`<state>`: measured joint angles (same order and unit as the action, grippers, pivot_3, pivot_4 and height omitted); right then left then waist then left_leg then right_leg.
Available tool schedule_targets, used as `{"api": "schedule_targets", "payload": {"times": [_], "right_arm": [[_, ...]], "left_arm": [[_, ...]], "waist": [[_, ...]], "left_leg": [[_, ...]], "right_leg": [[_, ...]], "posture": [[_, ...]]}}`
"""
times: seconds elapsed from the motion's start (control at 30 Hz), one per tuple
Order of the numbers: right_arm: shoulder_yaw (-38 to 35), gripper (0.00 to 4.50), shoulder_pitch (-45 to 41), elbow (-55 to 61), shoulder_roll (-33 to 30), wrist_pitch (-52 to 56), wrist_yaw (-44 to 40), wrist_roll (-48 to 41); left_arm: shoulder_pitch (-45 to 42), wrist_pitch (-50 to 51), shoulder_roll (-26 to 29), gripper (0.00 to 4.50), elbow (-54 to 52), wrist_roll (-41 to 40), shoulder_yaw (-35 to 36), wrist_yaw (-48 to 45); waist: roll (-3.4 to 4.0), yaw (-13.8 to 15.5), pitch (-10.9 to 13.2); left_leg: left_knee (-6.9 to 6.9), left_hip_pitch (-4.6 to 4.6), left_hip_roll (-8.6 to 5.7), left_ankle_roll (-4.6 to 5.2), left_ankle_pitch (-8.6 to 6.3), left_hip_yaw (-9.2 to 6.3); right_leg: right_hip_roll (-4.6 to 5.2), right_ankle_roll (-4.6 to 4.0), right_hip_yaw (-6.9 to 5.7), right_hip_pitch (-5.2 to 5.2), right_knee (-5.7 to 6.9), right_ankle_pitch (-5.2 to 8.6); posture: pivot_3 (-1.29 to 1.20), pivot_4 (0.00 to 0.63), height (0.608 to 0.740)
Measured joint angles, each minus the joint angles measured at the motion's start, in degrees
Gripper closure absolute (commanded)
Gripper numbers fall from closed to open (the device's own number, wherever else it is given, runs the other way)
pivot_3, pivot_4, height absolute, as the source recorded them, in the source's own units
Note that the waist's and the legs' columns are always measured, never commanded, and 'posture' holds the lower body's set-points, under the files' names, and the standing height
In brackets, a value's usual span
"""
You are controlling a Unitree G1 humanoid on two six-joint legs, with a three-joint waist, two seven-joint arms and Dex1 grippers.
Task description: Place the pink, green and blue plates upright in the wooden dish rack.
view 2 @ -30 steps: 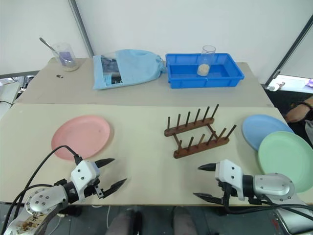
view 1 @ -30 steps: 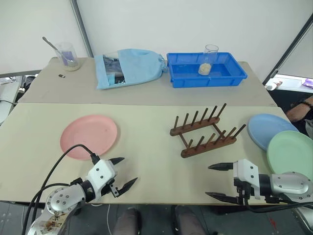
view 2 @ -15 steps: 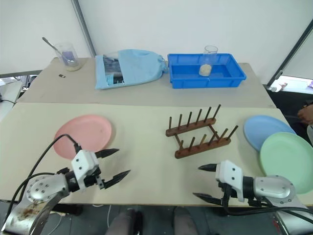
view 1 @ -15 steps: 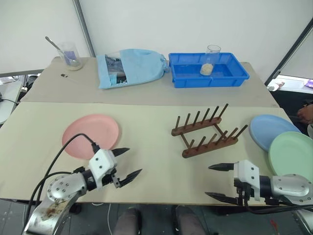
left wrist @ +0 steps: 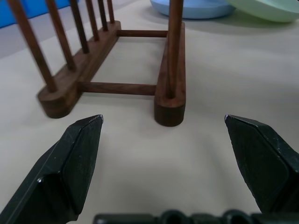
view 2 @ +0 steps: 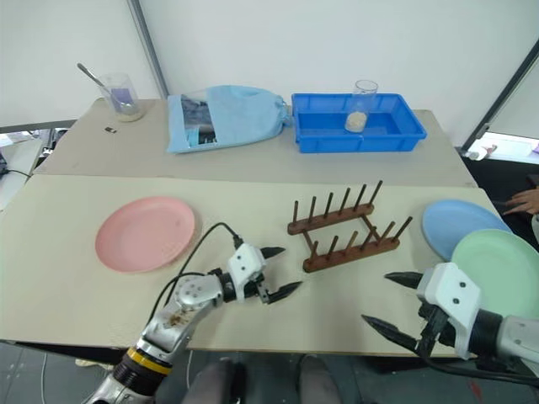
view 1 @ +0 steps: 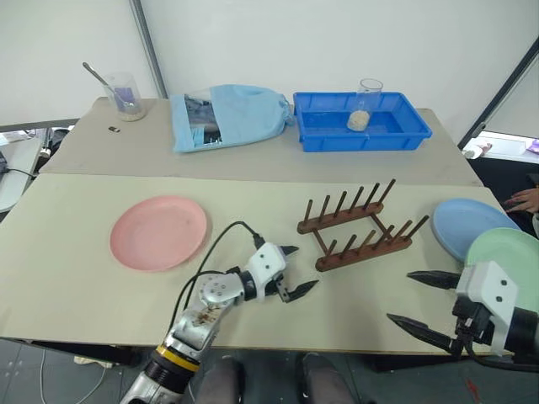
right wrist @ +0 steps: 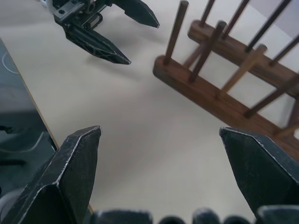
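The pink plate (view 1: 158, 232) lies flat on the table's left side. Far right, the blue plate (view 1: 467, 223) lies flat with the green plate (view 1: 514, 252) overlapping its near edge. The wooden dish rack (view 1: 354, 231) stands between them with nothing between its pegs. My left gripper (view 1: 303, 268) is open and held low over the table, a short way from the rack's left end (left wrist: 117, 65) and pointing at it. My right gripper (view 1: 400, 296) is open and holds nothing, near the front edge in front of the rack's right end, beside the green plate.
A blue plastic tray (view 1: 362, 122) holding a glass cup (view 1: 360, 105) stands at the back, next to a light blue bag (view 1: 227, 114). At the back left is a beaker with a spoon (view 1: 125, 93). A person's hand (view 1: 526, 200) shows at the right edge.
My left gripper has swung right, from beside the pink plate to the rack's left end. My right gripper has risen and drawn back to the right. Plates and rack have not moved.
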<state>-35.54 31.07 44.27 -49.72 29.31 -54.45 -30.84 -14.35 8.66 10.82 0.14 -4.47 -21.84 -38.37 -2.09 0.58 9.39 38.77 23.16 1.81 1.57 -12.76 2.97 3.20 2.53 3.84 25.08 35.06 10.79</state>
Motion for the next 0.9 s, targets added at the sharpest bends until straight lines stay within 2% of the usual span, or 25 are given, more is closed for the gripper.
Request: {"api": "schedule_targets", "payload": {"times": [0.17,0.2,0.27,0.43,0.47,0.63,0.8,0.9], "right_arm": [[-1.56,0.00,2.02,3.29,2.16,1.19,0.55,-1.06],[-1.77,0.00,2.10,4.00,2.42,1.38,0.86,-1.36],[-2.24,0.00,2.16,5.01,2.68,1.95,1.37,-1.92],[-3.43,0.00,2.62,7.03,2.98,3.77,2.64,-3.03],[-3.53,0.00,2.67,7.43,3.02,3.91,2.78,-3.25],[-4.54,0.00,3.85,8.15,3.68,4.24,2.99,-4.10],[-5.58,0.00,7.40,8.31,5.14,3.87,2.10,-3.59],[-4.97,0.00,8.49,8.43,5.61,2.62,1.75,-1.82]], "left_arm": [[-5.35,-1.06,-5.77,0.03,9.17,2.40,-1.49,2.34],[-6.29,-1.36,-6.87,0.27,10.80,2.79,-1.69,2.69],[-7.02,-2.45,-8.02,0.83,12.45,3.33,-1.96,2.79],[-7.94,-4.83,-9.25,3.26,14.98,4.11,-2.65,1.77],[-7.99,-5.09,-9.53,3.62,15.24,4.12,-3.01,1.29],[-8.49,-6.23,-7.36,3.63,15.42,2.72,-2.36,-3.53],[-11.35,-7.39,-0.16,3.63,15.11,-2.12,-2.02,-18.42],[-14.51,-9.47,0.28,3.63,19.05,-2.38,-1.85,-21.94]], "waist": [[0.01,0.07,-0.01],[0.01,0.07,-0.01],[0.02,0.06,-0.01],[0.03,0.06,-0.02],[0.03,0.05,-0.02],[0.04,0.02,-0.02],[0.07,0.06,-0.04],[0.06,0.12,-0.04]], "left_leg": [[0.09,0.10,-0.07,0.00,0.00,-0.04],[0.09,0.10,-0.09,0.00,0.00,-0.04],[0.08,0.10,-0.09,0.00,0.00,-0.04],[0.07,0.10,-0.09,0.00,0.00,-0.06],[0.07,0.10,-0.09,0.00,0.00,-0.05],[0.06,0.10,-0.08,0.00,0.00,-0.08],[0.05,0.13,-0.07,0.00,0.00,-0.10],[0.12,0.18,-0.11,0.00,0.00,-0.11]], "right_leg": [[0.03,0.08,0.01,-0.02,-0.06,-0.03],[0.05,0.09,0.02,-0.03,-0.07,-0.03],[0.05,0.10,0.02,-0.03,-0.08,-0.03],[0.04,0.09,0.02,-0.03,-0.08,-0.03],[0.05,0.09,0.02,-0.04,-0.09,-0.03],[0.03,0.09,0.01,-0.03,-0.08,-0.03],[0.03,0.06,0.00,0.00,-0.07,-0.01],[0.07,0.08,0.01,-0.03,-0.14,-0.01]], "posture": [[0.00,0.150,0.740],[0.00,0.150,0.740],[0.00,0.150,0.740],[0.00,0.150,0.740],[0.00,0.150,0.740],[0.00,0.150,0.740],[0.00,0.150,0.740],[0.00,0.150,0.740]]}}
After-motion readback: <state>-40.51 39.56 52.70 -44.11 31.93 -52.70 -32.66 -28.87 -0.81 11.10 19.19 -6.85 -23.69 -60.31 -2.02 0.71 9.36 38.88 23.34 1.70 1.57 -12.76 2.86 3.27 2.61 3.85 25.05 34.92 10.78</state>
